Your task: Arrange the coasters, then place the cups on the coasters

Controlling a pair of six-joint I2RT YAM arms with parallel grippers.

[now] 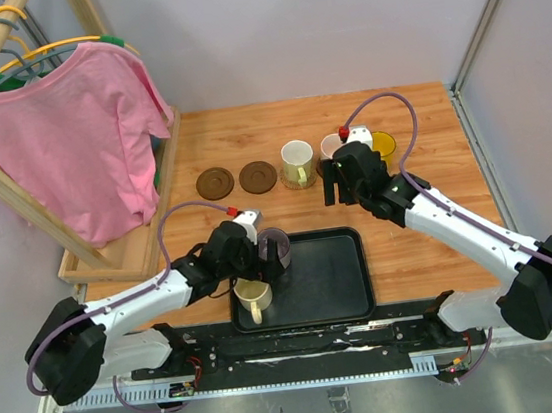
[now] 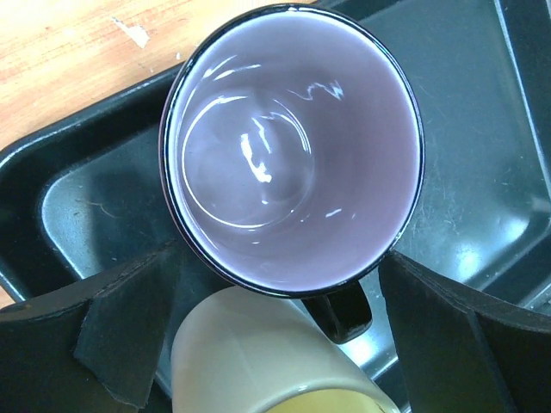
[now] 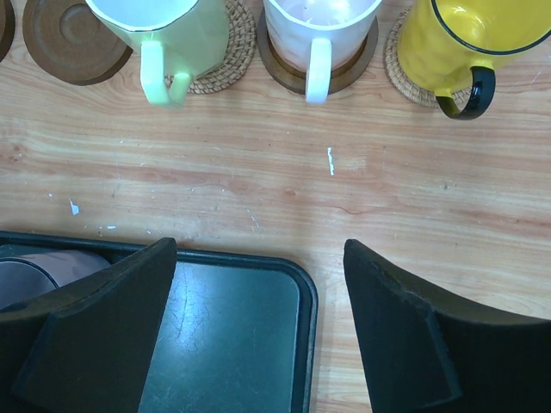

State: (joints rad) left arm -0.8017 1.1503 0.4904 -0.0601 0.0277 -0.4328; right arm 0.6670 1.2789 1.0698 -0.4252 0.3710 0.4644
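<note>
Placing cups: my left tool (image 2: 275, 262) straddles the purple cup (image 2: 293, 146), spread, must pinch next; my right tool (image 3: 258, 275) spread, empty

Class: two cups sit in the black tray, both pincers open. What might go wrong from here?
1. The left pincer brackets the purple cup, with the cream cup crowding its handle; closing may nudge or tip the cream cup.
2. The right pincer hangs near three placed cups; a swing may knock them off their coasters.
</note>
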